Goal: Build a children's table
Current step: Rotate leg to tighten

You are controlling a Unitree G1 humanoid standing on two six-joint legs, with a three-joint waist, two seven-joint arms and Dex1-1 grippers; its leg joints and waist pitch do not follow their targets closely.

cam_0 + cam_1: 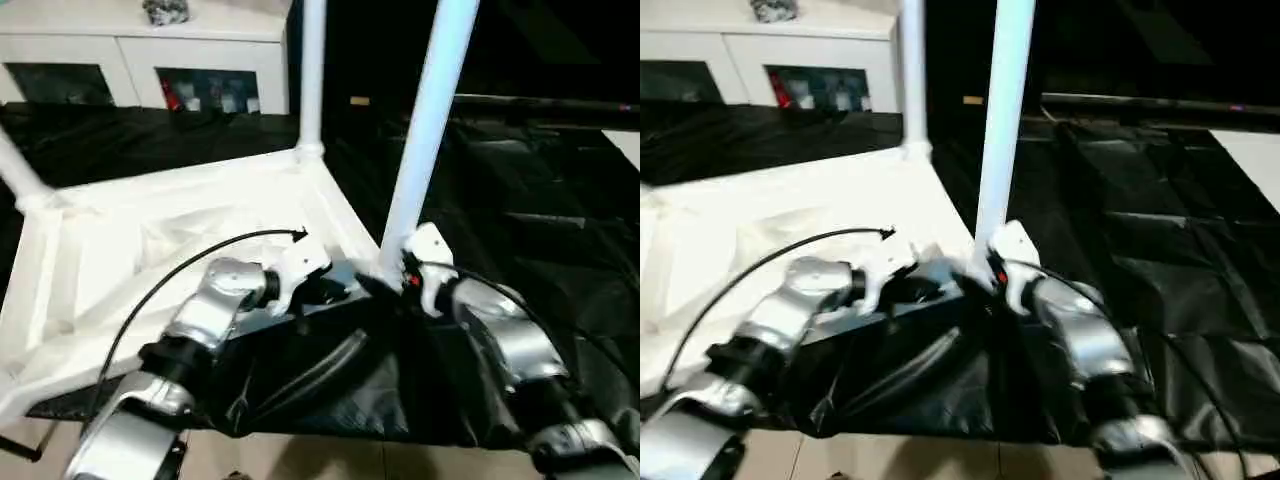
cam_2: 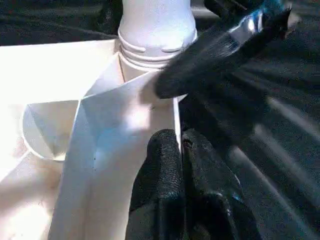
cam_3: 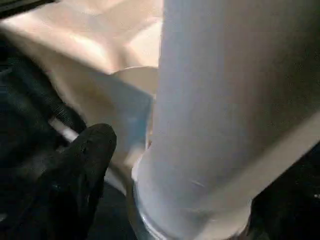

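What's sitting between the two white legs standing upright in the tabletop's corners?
In the left eye view, only the white plastic top's raised rim runs between the near leg and the far leg.

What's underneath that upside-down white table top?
The table top lies on crinkled black sheeting, which spreads out past its edges on the far and right sides. Whatever is beneath the sheeting, and the top's downward face, are covered and cannot be seen.

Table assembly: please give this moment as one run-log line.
white plastic table top: upside down | near white tube leg: upright in corner socket | left gripper: shut on rim
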